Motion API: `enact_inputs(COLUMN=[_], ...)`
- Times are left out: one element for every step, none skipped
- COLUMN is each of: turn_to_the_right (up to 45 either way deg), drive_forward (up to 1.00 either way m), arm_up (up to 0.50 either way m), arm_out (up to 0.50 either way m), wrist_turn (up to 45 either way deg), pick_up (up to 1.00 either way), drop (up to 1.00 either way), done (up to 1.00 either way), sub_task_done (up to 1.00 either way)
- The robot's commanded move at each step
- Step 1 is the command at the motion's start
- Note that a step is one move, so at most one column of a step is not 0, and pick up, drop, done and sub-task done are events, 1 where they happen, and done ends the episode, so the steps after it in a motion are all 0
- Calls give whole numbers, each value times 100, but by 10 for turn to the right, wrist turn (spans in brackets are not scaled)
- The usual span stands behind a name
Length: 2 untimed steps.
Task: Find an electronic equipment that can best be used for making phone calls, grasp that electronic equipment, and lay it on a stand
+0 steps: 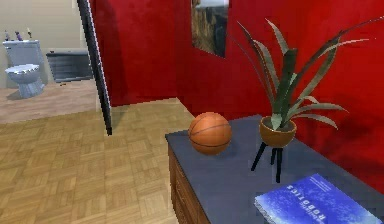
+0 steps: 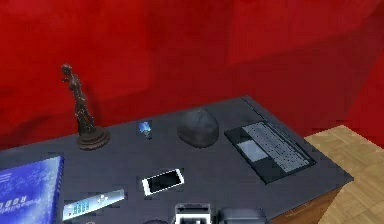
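Nearest me, at the arm side view's bottom edge, the white marked squares at my arm's end poke up, with a dark sliver of my pincer right of them. Its far end is cut off, so I cannot tell how it is set or whether it holds anything. Beyond it runs the dark grey bench, set against the red wall.

By size, the bench carries an open dark laptop toward the view's right, a blue book at the left edge, a dark statue on a round base and a grey rounded lump. Then comes the phone, a white slab lying flat just beyond my arm's end, with a pale remote-like bar near it and a small blue thing farther out. In the forward view the bench also bears a basketball and a potted plant.

I judge the finding done, with the phone close to my arm. The grasp is not yet made, since the phone rests on the bench. After that I must pick out a stand and lay the phone on it
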Motion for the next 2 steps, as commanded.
enact_inputs(turn_to_the_right=[0,0], drive_forward=[0,0], arm_up=[0,0], arm_out=[24,0], wrist_turn=[0,450], pick_up=[0,0], drop=[0,0], done=[0,0], sub_task_done=[0,0])
